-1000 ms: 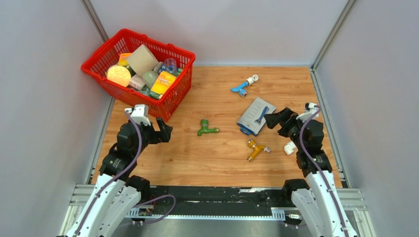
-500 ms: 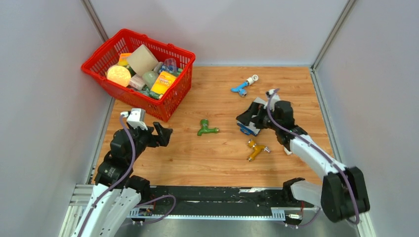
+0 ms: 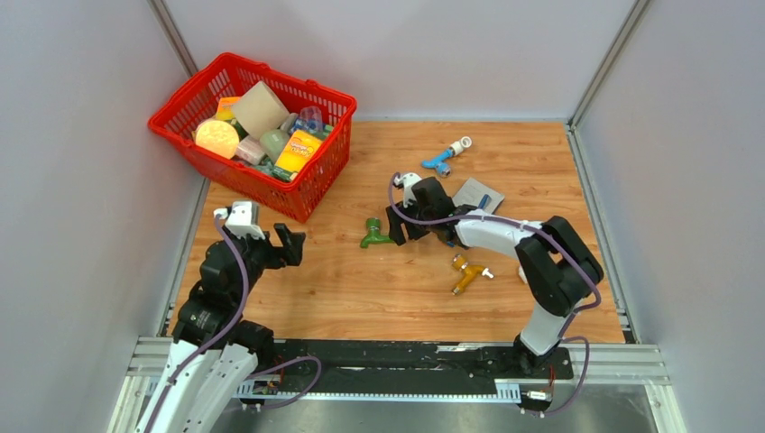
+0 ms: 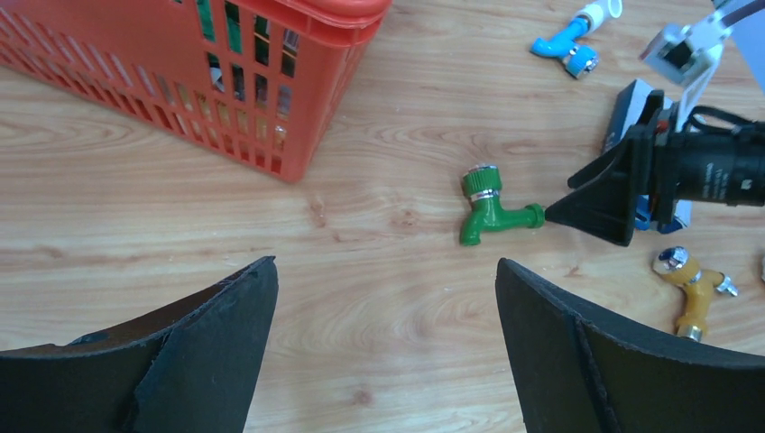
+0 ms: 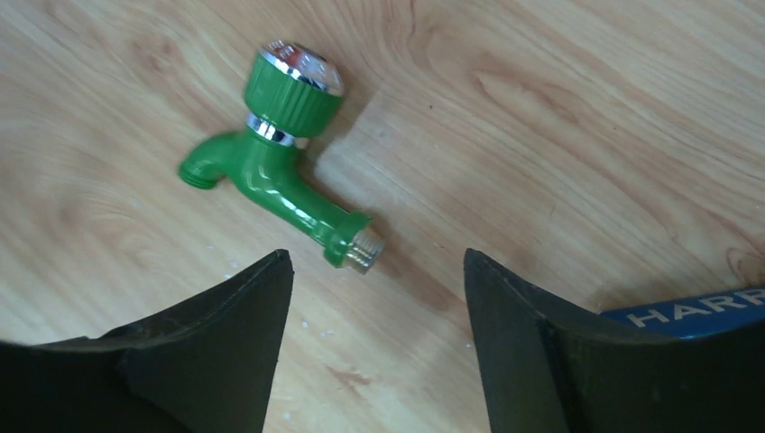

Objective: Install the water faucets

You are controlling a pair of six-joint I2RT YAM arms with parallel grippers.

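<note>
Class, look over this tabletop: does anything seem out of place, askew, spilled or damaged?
Nothing looks spilled or broken. The three faucets lie loose on their sides, scattered: the green faucet just in front of the right end effector, the orange-yellow faucet to its right, the blue faucet farther back.

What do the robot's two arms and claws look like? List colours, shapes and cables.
The left arm and right arm have white shells with black joints. A purple cable runs along each, and a small white box sits by each wrist. The left claw and right claw are black, each with two wedge-shaped fingers.
</note>
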